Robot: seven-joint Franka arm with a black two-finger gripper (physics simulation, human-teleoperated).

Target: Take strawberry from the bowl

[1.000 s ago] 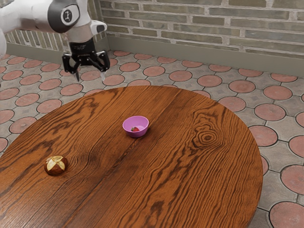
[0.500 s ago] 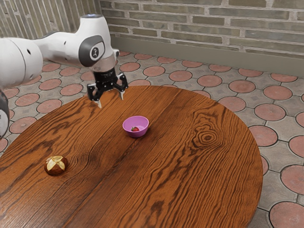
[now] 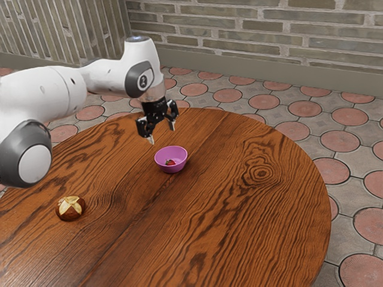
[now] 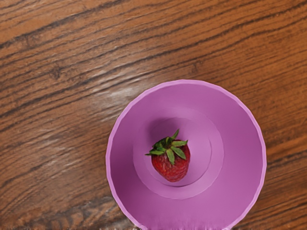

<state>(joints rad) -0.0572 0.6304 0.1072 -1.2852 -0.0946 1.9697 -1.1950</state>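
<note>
Above the table, just up and left of the bowl in the exterior view, my gripper is open, its two fingertips apart with nothing between them. The pink-purple bowl stands upright on the wood, and the red strawberry lies inside it. From above in the wrist view, the strawberry rests on the floor of the bowl, its green leaves showing and the bowl's wall all around it. Neither fingertip touches the bowl or the fruit.
A brown bread roll with a pale cross on top sits on the round wooden table, toward the exterior view's left. Behind the table are a tiled floor and a brick wall.
My arm has swung toward the exterior view's right and come down, carrying the open gripper from beyond the table's far edge to close by the bowl. Bowl, strawberry and roll have stayed put.
</note>
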